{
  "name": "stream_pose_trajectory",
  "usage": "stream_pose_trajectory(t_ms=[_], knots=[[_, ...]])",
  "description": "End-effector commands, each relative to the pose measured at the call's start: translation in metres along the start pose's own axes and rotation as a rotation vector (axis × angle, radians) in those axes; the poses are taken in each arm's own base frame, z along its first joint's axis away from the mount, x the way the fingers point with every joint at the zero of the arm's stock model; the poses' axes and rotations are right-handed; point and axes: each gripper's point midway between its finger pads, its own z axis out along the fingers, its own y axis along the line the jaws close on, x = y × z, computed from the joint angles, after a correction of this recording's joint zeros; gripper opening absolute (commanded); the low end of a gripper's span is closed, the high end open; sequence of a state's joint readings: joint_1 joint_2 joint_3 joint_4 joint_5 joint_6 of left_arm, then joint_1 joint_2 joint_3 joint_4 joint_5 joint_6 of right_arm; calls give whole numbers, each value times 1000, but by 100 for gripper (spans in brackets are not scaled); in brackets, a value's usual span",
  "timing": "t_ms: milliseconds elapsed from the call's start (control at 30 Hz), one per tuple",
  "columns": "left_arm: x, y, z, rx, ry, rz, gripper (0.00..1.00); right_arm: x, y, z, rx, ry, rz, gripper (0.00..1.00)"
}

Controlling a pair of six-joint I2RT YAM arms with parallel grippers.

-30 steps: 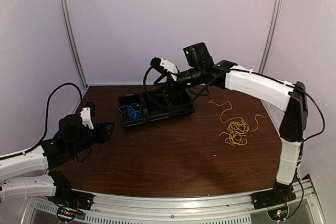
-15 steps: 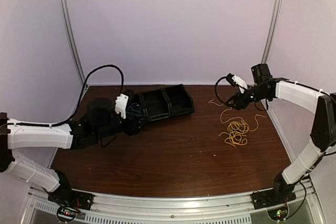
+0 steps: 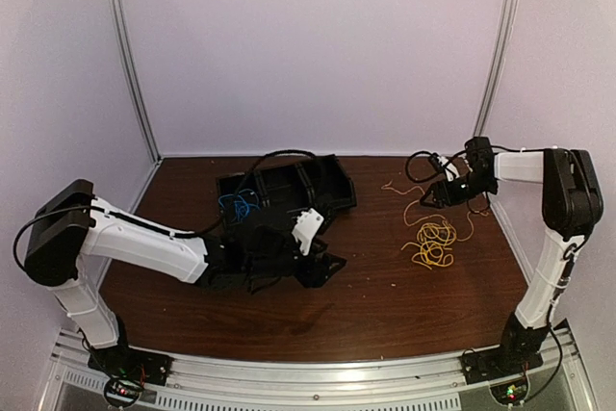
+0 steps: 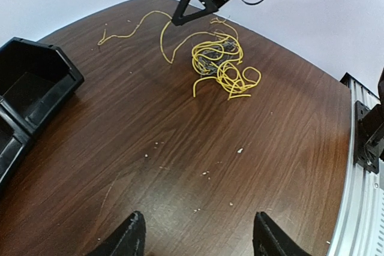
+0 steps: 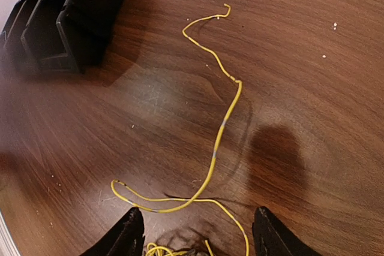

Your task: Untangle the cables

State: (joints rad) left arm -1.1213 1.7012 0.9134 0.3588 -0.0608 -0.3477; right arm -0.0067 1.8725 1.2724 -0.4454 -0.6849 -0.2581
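Hovering above the right side of the table (image 3: 385, 305), the right end effector (image 3: 430, 194) hangs with its fingers spread wide and empty, just beyond the yellow cables (image 3: 433, 243). We see these lying flat in a tangle, 1 loose strand (image 5: 222, 130) running lengthwise toward the far edge, then curling left toward the black bin (image 3: 289, 185). Blue cables (image 3: 239, 206) sit coiled in the bin's left compartment. The left end effector (image 4: 198, 241), likewise spread wide and holding nothing, hangs low mid-table, facing the tangle.

White-shelled arms (image 3: 144, 238) with black joints, looping black cables (image 3: 284, 152) and black jaws.
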Motion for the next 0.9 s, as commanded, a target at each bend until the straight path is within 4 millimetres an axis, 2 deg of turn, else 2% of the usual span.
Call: stream_pose_trajectory(t_ms=[0,300,600,700,767,800,833,867], knots=[[-28,-20,6,54,-84,-27,62,-28,0,0,-72,-79,61,63],[-25,-27,13,76,-69,-45,63,-48,8,16,-219,-140,150,57],[-21,-27,12,72,-55,-50,63,-45,2,24,-216,-130,212,52],[-19,-26,12,69,-52,-55,62,-42,3,28,-237,-119,234,36],[-17,-24,12,63,-49,-57,62,-44,8,27,-267,-124,236,15],[-15,-22,12,53,-47,-57,62,-47,14,24,-278,-131,224,7],[-14,-19,13,37,-47,-58,62,-49,20,21,-287,-136,205,2],[-15,-16,12,19,-52,-58,62,-52,27,16,-297,-145,175,0]])
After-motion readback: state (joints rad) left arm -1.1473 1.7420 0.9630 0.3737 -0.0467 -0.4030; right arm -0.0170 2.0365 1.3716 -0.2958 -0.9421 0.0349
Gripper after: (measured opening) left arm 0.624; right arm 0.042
